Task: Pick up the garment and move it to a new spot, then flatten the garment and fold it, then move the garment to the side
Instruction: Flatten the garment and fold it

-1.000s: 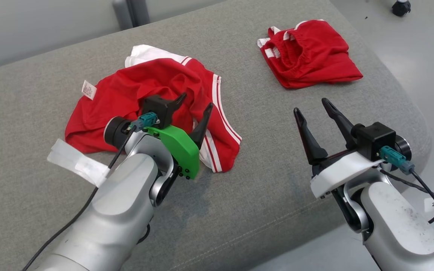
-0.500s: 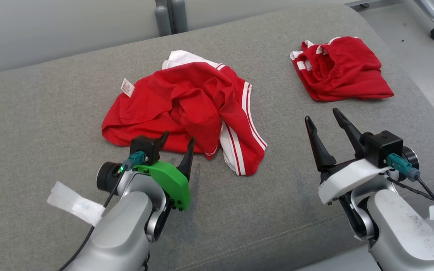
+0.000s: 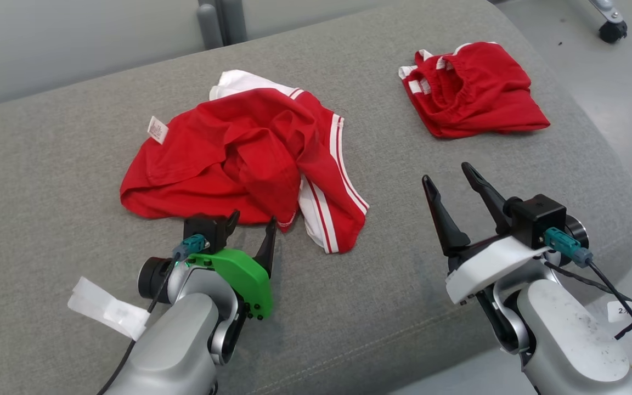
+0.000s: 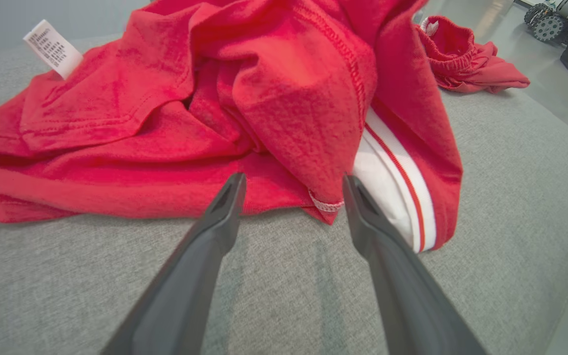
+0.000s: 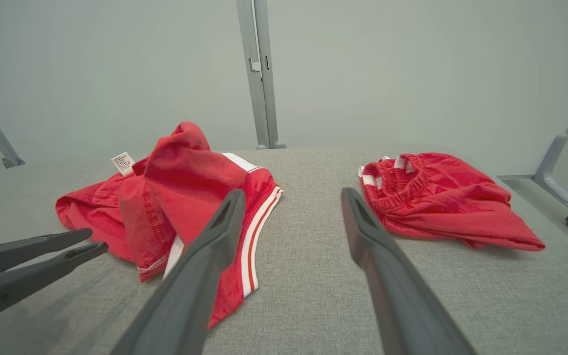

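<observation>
Close to the near edge of the grey cushion [image 3: 47, 192], the left gripper [image 3: 253, 219] sits low with its two dark fingers spread apart and nothing between them. Its tips reach the near hem of the crumpled red garment [image 3: 228, 153]. In the left wrist view this gripper [image 4: 292, 178] frames a hanging fold of the cloth, but whether a finger touches it cannot be told.

Toward the near right part of the cushion, the right gripper [image 3: 446, 173] is also spread wide and empty, well apart from any cloth.

The garment lies bunched around the middle of the cushion, a little toward the left. A white band with red stripes [image 3: 321, 208] runs down its right side, and a small white label [image 3: 157, 130] sticks up on its far left part.

Near the far right corner lie red shorts [image 3: 480, 93], their gathered waistband turned to the left.

Beyond the far edge stands a grey post [image 3: 220, 22]. A caster wheel [image 3: 612, 30] rests on the floor past the far right corner.
</observation>
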`<state>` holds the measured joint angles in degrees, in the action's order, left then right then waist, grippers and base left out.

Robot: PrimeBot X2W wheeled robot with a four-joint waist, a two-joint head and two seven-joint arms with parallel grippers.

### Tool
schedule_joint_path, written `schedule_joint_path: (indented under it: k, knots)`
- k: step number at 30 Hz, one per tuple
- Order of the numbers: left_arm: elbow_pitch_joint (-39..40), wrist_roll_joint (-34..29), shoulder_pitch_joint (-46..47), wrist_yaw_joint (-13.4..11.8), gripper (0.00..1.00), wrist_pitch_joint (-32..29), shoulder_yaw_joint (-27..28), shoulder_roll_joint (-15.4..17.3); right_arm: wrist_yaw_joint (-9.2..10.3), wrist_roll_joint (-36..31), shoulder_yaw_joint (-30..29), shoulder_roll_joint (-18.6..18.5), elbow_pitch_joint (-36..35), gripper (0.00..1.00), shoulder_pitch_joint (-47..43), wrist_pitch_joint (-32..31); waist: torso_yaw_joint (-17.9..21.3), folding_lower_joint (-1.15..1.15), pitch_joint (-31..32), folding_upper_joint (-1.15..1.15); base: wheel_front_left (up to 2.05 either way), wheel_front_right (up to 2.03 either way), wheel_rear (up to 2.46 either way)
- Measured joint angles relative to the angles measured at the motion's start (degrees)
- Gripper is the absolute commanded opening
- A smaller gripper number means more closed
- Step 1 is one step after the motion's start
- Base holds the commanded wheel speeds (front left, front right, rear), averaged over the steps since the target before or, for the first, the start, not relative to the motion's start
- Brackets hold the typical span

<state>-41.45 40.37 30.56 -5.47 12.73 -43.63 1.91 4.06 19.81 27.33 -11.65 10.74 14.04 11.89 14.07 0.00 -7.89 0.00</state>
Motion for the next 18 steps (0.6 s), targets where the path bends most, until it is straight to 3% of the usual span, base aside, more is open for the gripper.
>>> schedule_joint_path:
  k: [17, 18]
  knots:
    - [-6.7, 2.9, 3.3, -0.7, 1.0, -1.1, 1.9, 0.0, -0.53, 0.0, -0.2, 0.9, 0.7, 1.0, 2.0, 0.6, 8.3, 0.0, -4.4, 0.0, 0.0, 0.0, 0.0]
    - [-6.7, 2.9, 3.9, -0.7, 0.57, -1.0, 1.9, 0.0, -0.52, 0.0, -0.4, 0.8, 1.0, 1.0, 2.0, 0.7, 8.5, 0.0, -4.7, 0.0, 0.0, 0.0, 0.0]
